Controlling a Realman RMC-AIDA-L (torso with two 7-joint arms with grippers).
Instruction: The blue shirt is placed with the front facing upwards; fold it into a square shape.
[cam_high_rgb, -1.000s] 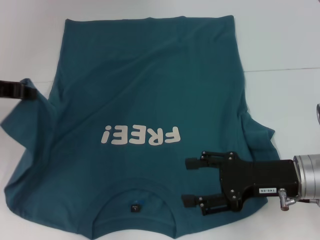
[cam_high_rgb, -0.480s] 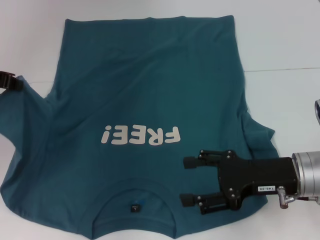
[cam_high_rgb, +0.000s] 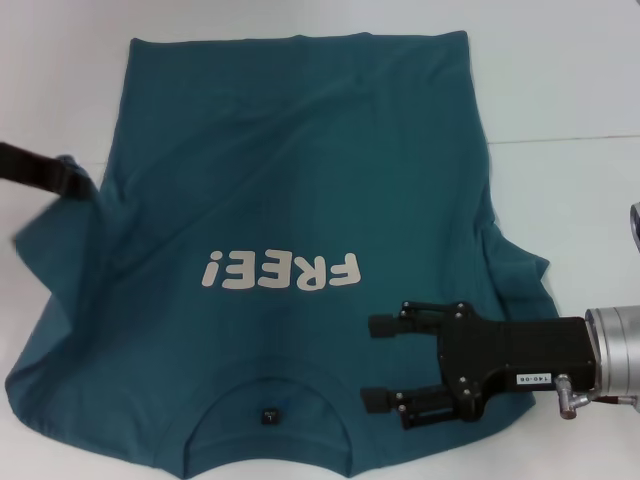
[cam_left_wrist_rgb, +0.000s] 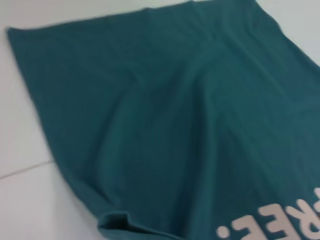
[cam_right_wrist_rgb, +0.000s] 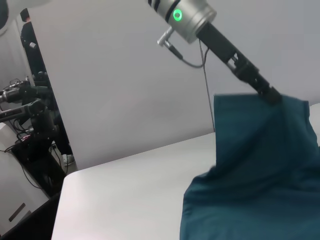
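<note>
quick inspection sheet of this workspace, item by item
surface: white table, a thin seam line across it.
job's things: blue shirt front up, "FREE!" print showing; its sleeve on the robot's left is lifted.
clutter: nothing seen.
grippers: left gripper shut on the lifted sleeve; right gripper open, over the shirt beside the collar.
cables: thin cable on the left arm, in the right wrist view.
surroundings: white wall panel; dark equipment stand beyond the table.

White table, pale wall

We see a white table (cam_high_rgb: 560, 90) crossed by a thin seam, a plain pale wall (cam_right_wrist_rgb: 115, 85), and perhaps dark equipment racks (cam_right_wrist_rgb: 35, 125) beyond.
</note>
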